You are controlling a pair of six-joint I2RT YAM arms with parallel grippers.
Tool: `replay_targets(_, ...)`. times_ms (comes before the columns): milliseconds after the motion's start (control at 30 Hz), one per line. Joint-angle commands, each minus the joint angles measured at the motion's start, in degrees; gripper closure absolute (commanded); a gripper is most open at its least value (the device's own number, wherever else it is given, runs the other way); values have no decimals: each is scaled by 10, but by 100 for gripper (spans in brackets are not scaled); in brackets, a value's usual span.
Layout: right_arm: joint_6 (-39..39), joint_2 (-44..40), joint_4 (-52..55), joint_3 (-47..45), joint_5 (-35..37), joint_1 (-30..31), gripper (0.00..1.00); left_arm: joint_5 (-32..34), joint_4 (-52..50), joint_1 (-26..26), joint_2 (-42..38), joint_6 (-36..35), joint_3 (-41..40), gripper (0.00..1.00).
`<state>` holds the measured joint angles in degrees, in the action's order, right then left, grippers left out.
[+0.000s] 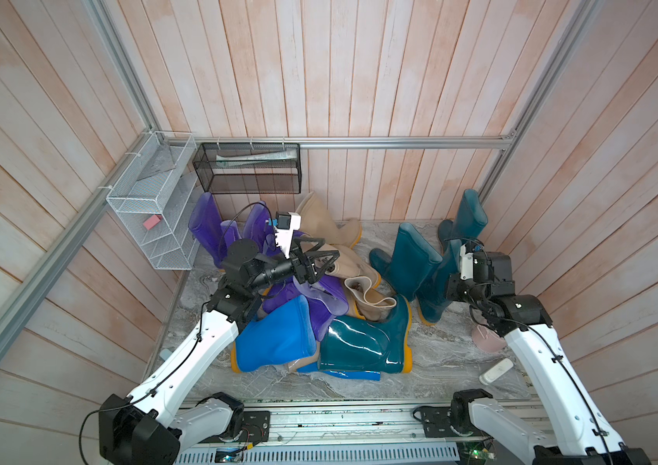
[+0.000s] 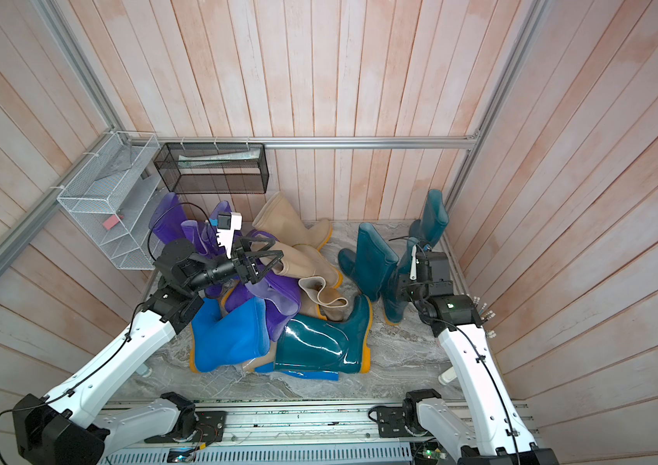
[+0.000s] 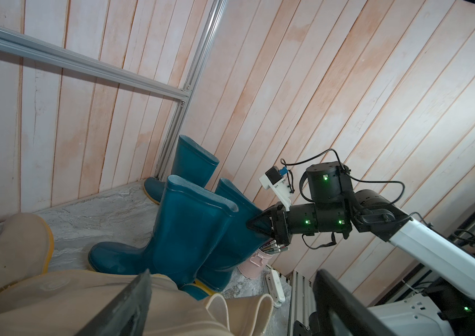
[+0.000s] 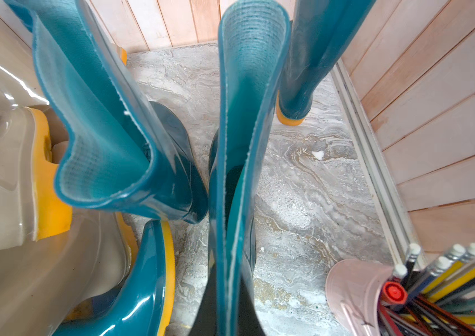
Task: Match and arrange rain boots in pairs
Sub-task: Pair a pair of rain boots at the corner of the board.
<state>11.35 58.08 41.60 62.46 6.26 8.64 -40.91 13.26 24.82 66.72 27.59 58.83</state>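
Observation:
Rain boots lie heaped on the marble floor [image 1: 440, 354]: purple ones [image 1: 206, 229] at the back left, beige ones [image 1: 319, 221] in the middle, a bright blue one [image 1: 279, 338] and a teal one [image 1: 363, 342] lying in front. Three teal boots stand upright at the right. One is in the back corner [image 1: 466, 217] and one in the middle [image 1: 412, 261]. My right gripper [image 4: 232, 291] is shut on the flattened top rim of the third [image 4: 248, 87]. My left gripper [image 1: 327, 257] hangs open above a beige boot [image 3: 56, 296], holding nothing.
A white wire basket [image 1: 150, 201] and a black mesh basket [image 1: 247, 169] hang on the back-left walls. A pink bucket [image 4: 355, 291] of pencils and a white remote-like object [image 1: 496, 370] sit by the right arm. Wooden walls close in three sides.

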Motion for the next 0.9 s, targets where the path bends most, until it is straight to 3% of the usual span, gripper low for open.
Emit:
replay_targets(0,-32,24,-48,50,8,0,100,9,-3,2,4,-13,-5,10)
replay_targets(133,-35,75,-78,86,-16,0,100,10,-3,2,9,-11,-6,10)
replay_targets(333,-46,140,-110,153,32,-2,100,12,-3,2,7,-14,-6,11)
replay_targets(867,-48,344,-226,311,-43,-87,100,21,-17,4,-7,-32,-3,10)
